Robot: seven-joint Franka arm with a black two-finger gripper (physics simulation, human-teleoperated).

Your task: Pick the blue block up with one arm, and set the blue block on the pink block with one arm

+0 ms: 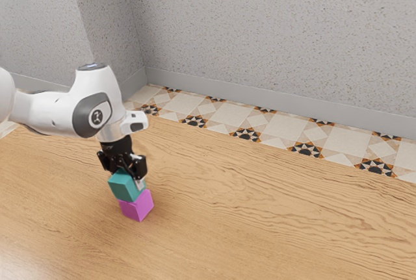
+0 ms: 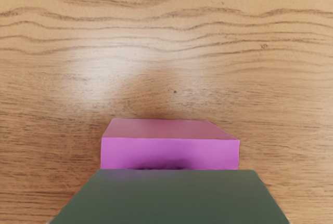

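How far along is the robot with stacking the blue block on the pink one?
Picking up looks done: the blue block is off the table and appears to sit on the pink block, a little off-centre. In hand: the gripper is right at the blue block's top. Left, probably: leaving it there and pulling the arm away.
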